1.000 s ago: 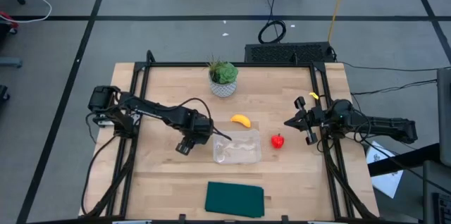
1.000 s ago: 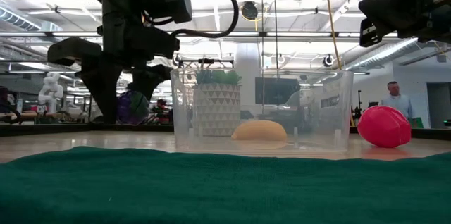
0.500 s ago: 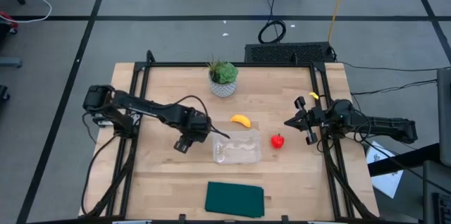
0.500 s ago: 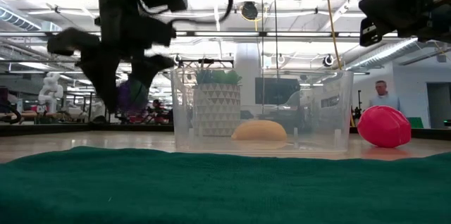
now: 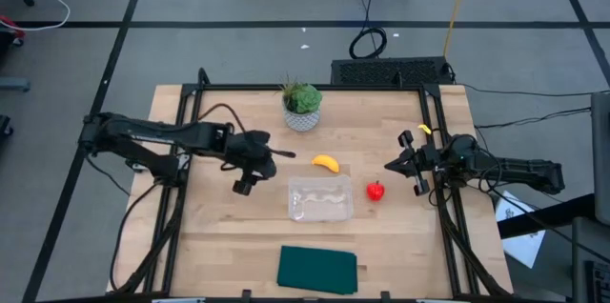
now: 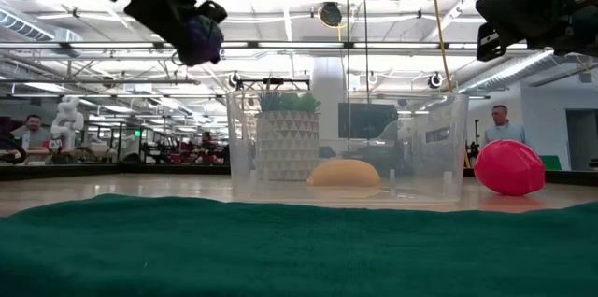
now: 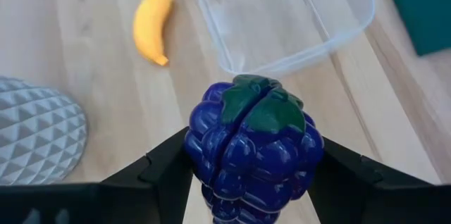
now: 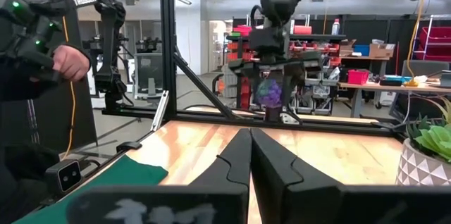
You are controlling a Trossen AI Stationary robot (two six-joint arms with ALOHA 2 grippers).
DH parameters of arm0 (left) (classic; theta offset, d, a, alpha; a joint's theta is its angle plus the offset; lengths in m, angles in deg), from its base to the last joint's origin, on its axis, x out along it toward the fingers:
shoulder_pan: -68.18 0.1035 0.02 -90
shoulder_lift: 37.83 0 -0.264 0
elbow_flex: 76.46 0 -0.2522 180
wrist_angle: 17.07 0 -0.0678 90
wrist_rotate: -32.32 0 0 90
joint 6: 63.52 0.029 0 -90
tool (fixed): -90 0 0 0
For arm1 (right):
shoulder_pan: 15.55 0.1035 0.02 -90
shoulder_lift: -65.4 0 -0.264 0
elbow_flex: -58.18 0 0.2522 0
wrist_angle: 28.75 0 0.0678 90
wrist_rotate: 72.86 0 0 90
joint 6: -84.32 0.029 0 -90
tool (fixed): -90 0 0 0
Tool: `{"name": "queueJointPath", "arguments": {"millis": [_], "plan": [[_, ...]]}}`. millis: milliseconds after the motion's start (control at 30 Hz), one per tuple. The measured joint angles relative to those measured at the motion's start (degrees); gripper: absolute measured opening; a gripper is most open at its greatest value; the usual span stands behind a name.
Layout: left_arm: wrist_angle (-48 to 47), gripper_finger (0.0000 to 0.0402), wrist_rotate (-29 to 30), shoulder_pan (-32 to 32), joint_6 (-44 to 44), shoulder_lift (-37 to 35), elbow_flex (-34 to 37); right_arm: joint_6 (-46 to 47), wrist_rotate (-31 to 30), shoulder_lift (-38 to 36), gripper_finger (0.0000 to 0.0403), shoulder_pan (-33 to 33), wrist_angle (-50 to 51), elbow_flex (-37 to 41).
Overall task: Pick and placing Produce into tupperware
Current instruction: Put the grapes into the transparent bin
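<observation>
A dark purple grape bunch (image 7: 254, 146) with a green leaf top hangs above the table's left half, with my left gripper (image 5: 245, 185) shut on it. The low view shows the grapes (image 6: 198, 40) high above the wood. The clear tupperware (image 5: 321, 198) stands on its base at the table's middle, to the right of the grapes. A yellow banana (image 5: 326, 162) lies on the wood just behind the tupperware. A red fruit (image 5: 376, 191) lies to its right. My right gripper (image 5: 393, 167) waits shut at the table's right edge, holding nothing. My left gripper pinches the grape bunch by its two opposite sides (image 7: 197, 160) between its two fingers (image 7: 165, 175). The fingers come slanting down from the table's left side. The bunch is lifted clear of the table, its green leaf end (image 7: 261, 108) pointing away from the wrist.
A potted plant in a white patterned pot (image 5: 302, 105) stands at the far middle. A dark green cloth (image 5: 317, 270) lies at the near edge. Black frame rails run along both table sides. People show in the room behind.
My left gripper has risen from just above the table and drawn back a little toward the table's left edge, tipping from steeply down to a shallower slant. It has carried the grape bunch up with it, well clear of the wood.
</observation>
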Motion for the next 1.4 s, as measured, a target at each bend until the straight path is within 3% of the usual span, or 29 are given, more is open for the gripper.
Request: {"name": "queueJointPath", "arguments": {"millis": [867, 1167, 1400], "plan": [[1.2, 0.0232, -10.1, 6.8, 0.2, -17.9, 0.0, 0.0, 0.0, 0.0, 0.0, 0.0, -0.2, 0.0], [3.1, 0.0232, -6.3, 7.4, -4.8, -24.3, 0.0, 0.0, 0.0, 0.0, 0.0, 0.0, -0.2, 0.0], [4.8, 0.0232, -4.7, 8.4, -9.7, -25.3, 0.1, 0.0, 0.0, 0.0, 0.0, 0.0, -0.2, 0.0]]}}
